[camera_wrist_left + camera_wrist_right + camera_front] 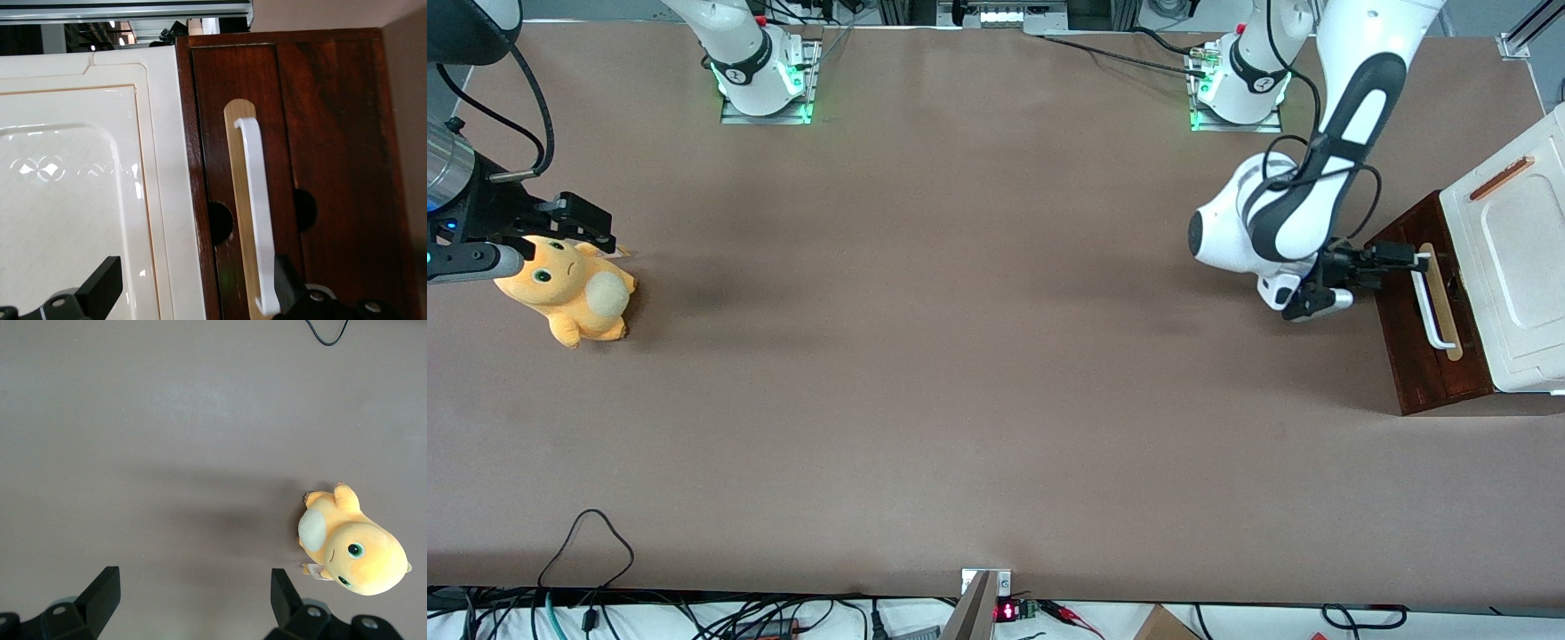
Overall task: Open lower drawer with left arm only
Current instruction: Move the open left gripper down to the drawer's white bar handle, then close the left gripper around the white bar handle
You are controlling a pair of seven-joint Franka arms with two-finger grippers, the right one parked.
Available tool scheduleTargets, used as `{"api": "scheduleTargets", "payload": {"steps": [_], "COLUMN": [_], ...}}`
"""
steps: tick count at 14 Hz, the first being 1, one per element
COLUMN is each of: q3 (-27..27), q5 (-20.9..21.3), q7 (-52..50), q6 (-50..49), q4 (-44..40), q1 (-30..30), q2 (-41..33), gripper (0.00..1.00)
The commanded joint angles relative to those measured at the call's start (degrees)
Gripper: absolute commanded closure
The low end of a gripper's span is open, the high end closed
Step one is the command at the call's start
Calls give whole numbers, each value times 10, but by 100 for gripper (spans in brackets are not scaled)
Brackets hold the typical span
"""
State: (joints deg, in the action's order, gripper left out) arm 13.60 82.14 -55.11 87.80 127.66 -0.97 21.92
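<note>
The lower drawer (1409, 356) is a dark reddish-brown front with a white bar handle (1432, 307) on a pale wood strip, set in the cabinet at the working arm's end of the table. None of its pale inside shows. The white left arm (1280, 227) reaches down to it. Its black gripper (1421, 262) is open at the handle's end farther from the front camera. In the left wrist view the gripper (193, 280) straddles the handle (257, 200): one finger (287, 287) lies beside the handle's end on the drawer front (210, 147), the other finger (100, 290) over the white top.
The cabinet's white moulded top (1516, 258) also shows in the left wrist view (73, 187). An orange plush toy (569, 289) lies toward the parked arm's end, seen too in the right wrist view (353, 550). Cables (587, 542) lie at the table edge nearest the front camera.
</note>
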Motion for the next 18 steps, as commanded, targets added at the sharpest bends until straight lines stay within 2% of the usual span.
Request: {"api": "scheduleTargets", "payload": {"steps": [1,8,12,14,17,18], "q3": [-14,-43,-48,-49,-54,-54], "q5": [21,37,37,38,38,37], "q7": [-11,-11,-13,-14,-15,-15], "q6": [-12,-7,-8,-9,-10,-10], "q4": [-31,-67,-67,-66,-65,-65], "q1": [3,4,4,7,8,8], "q2": [44,102,108,108,107,107], "gripper": [1,5,26,32,47,48]}}
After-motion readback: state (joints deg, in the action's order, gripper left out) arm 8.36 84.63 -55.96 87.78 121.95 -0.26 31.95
